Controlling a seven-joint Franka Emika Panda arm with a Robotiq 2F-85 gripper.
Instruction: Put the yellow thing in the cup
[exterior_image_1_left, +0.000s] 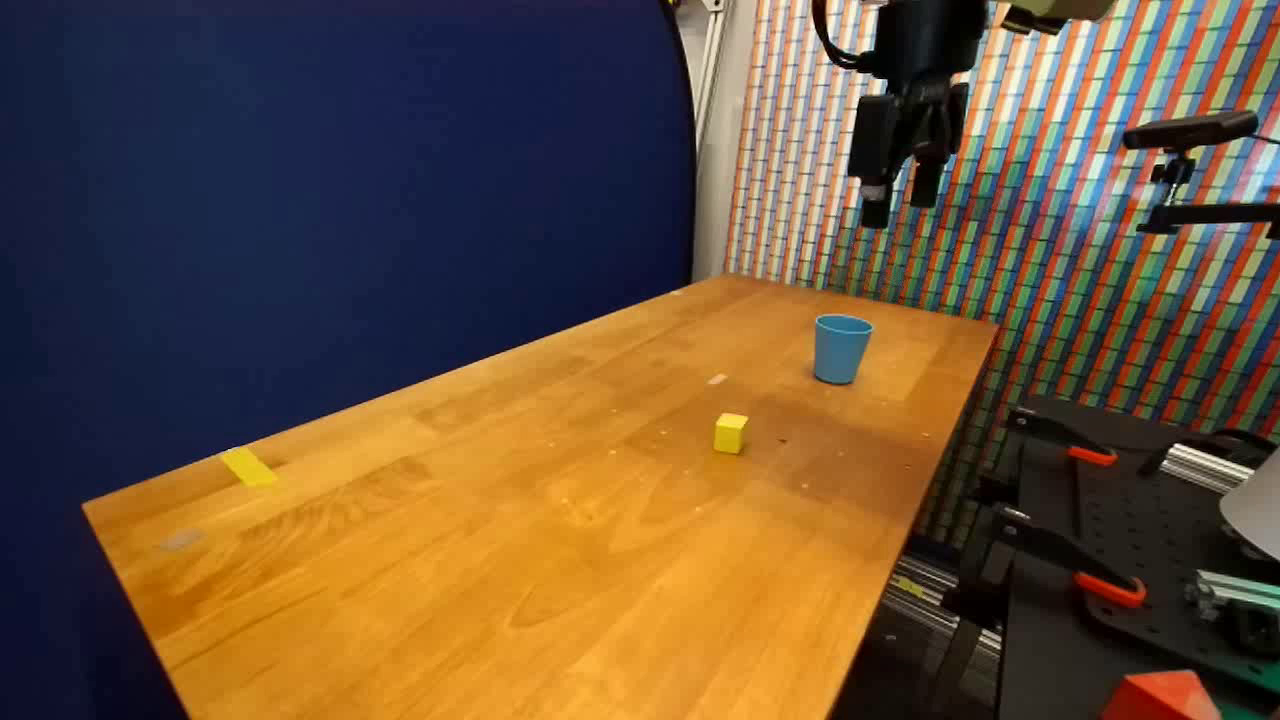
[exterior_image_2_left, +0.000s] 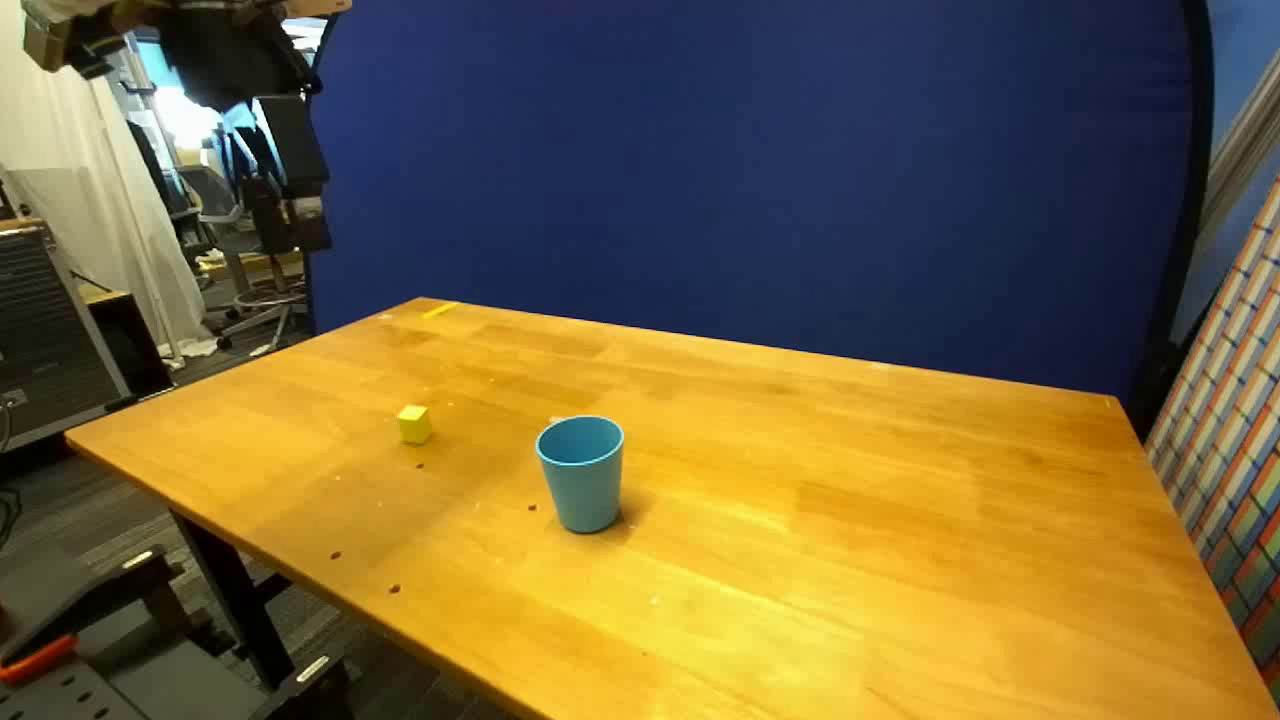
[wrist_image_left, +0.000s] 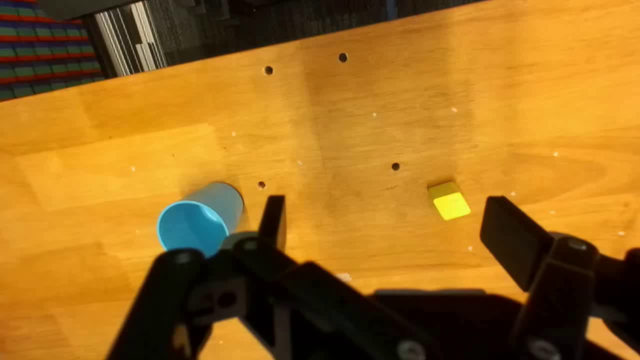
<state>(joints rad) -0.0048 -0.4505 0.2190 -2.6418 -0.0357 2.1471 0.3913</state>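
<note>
— Where to find the yellow block (exterior_image_1_left: 730, 434)?

— On the tabletop (exterior_image_2_left: 800, 600), between the upright blue cup (exterior_image_2_left: 585, 485) and the short edge nearest the yellow tape (exterior_image_1_left: 248, 466).

— How to read the jaws?

— As spread wide, well above the tabletop, gripping nothing.

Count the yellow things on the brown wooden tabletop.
2: the small yellow cube, apart from the light-blue tapered cup, and the flat yellow strip near a corner of the wooden tabletop.

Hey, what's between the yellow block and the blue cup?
In an exterior view, only wooden tabletop with small dark holes separates the yellow block from the cup.
</note>
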